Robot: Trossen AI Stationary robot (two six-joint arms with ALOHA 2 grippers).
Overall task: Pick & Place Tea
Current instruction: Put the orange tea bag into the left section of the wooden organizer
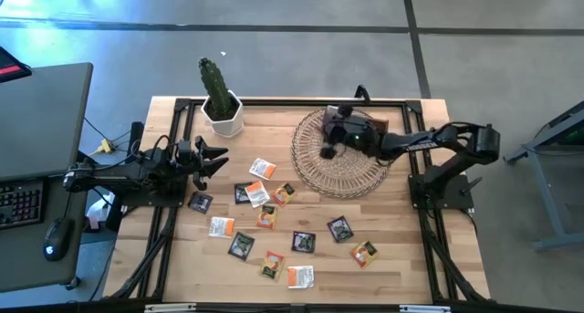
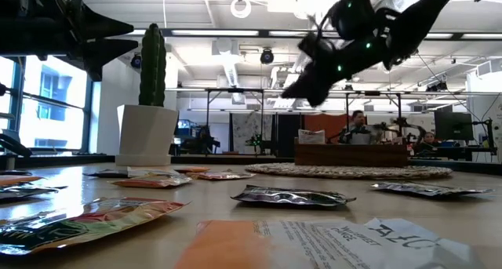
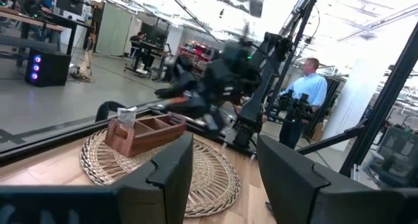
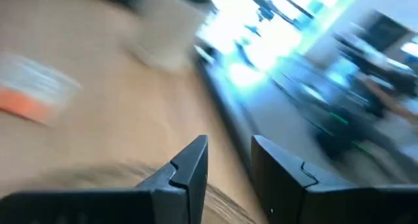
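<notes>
Spanning most of the high view, the worktop (image 1: 401,258) carries everything. A round mat (image 1: 315,162) lies at its far right part, with a wooden box (image 3: 147,129) on it, largely covered from above by the right arm. A white pot with a cactus (image 1: 219,99) stands at the far edge, left of the mat. The tea (image 1: 265,217) lies scattered across the middle and near part of the worktop, about 14 sachets, some overlapping, none on the mat.

The right end effector (image 1: 330,149) hangs above the mat beside the box; its fingers (image 4: 189,165) stand apart with nothing between them. The left end effector (image 1: 219,160) hovers at the left edge, clear of the sachets, fingers (image 3: 170,168) spread and empty.

The right wrist view is smeared; an orange-and-white sachet (image 4: 36,93) and bare wood can be made out. A person in a blue shirt (image 3: 310,87) stands beyond the worktop.
</notes>
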